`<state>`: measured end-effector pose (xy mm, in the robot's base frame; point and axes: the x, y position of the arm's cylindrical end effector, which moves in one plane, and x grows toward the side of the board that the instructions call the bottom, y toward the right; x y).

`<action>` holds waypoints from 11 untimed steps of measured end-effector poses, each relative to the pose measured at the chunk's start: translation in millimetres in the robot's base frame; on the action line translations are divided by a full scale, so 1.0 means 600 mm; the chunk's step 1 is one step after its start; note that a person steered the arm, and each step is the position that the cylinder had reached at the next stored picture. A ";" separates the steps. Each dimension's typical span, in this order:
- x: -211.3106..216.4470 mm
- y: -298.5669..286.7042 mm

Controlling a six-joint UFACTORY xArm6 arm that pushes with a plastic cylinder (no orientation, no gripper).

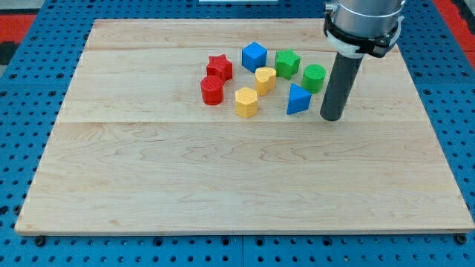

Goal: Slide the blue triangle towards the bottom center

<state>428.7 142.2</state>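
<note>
Nearest me the board (237,193) lies bare. My tip (332,117), a plain rod with nothing to clamp, stands just right of the blue triangle (297,100), beside the cluster; I judge it must get above the triangle.

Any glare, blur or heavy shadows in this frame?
Camera view: even, soft lighting; only short, faint shadows under the blocks and my tip; no glare on the wooden board; the blue triangle looks sharp; board edges converge towards the view's top.
</note>
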 end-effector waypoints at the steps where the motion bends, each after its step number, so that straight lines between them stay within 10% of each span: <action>1: -0.035 0.028; 11: 0.059 -0.201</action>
